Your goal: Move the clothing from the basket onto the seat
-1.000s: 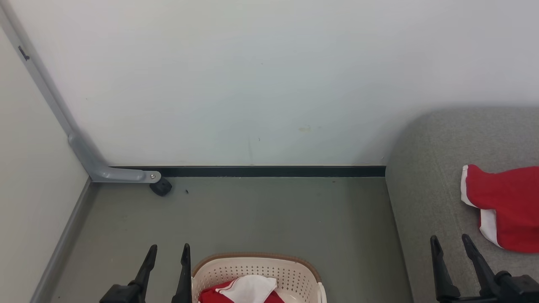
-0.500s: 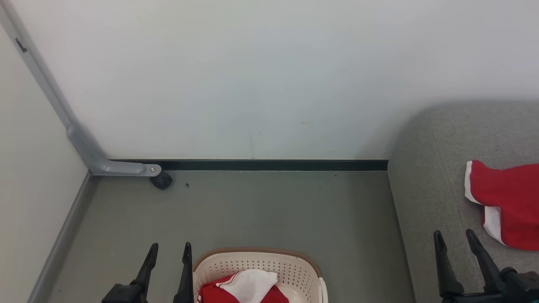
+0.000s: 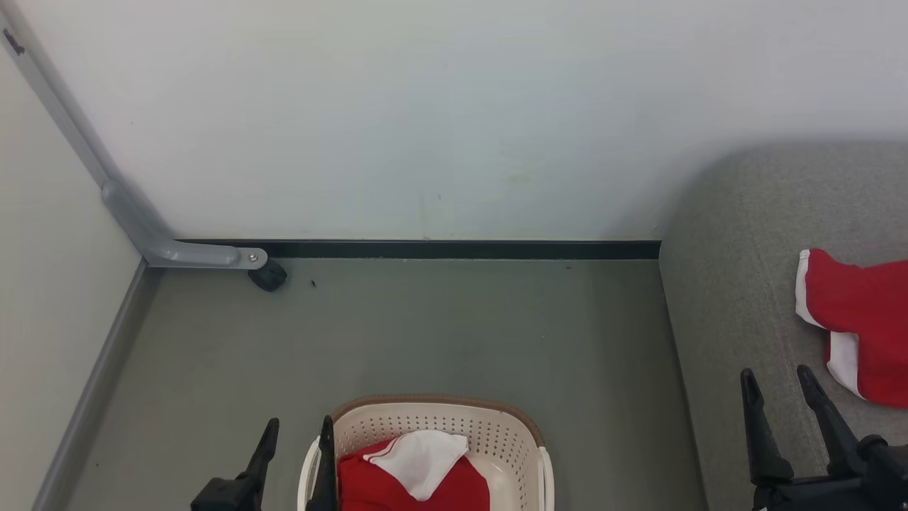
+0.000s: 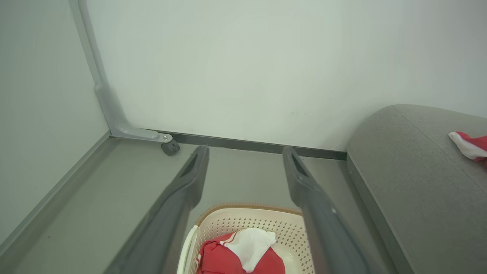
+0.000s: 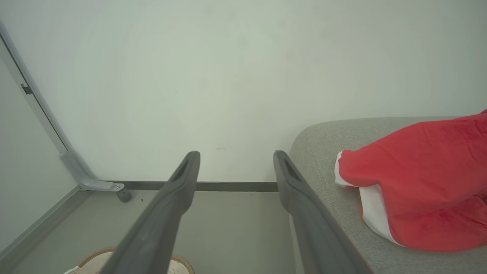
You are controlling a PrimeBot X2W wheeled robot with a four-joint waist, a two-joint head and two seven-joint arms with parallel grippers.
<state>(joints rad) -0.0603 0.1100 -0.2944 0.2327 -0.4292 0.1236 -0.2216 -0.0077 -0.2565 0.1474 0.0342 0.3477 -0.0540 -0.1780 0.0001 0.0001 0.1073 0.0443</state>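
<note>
**Both grippers open, nothing held**

L gripper (image 3: 300,424): jaws stand wide apart, nothing btw. them. In the head view its inner finger crosses the left rim of the basket (image 3: 507,419). I cannot tell if it touches the rim or hangs above it. R gripper (image 3: 774,372): jaws also apart and empty, over the front part of the seat (image 3: 731,284).

The clothing is in two places. One red garment (image 3: 386,490), w/ a white panel (image 3: 418,458) folded on top, lies inside the basket. It fills approx. the left and middle part, and the cream perforated bottom shows at the right side. A second red garment (image 3: 869,312), w/ white edging, lies on the seat at the right edge of the head view. It is near the R gripper but not touching it, and well apart from the basket.

The basket stands on the grey-green floor (image 3: 425,326), near the seat, w/ a strip of floor btw. them. Behind is a pale wall (image 3: 425,106) w/ black skirting (image 3: 461,249). At far left a grey metal leg (image 3: 177,254) comes down along the corner and ends in a small black wheel (image 3: 268,275) on the floor.
</note>
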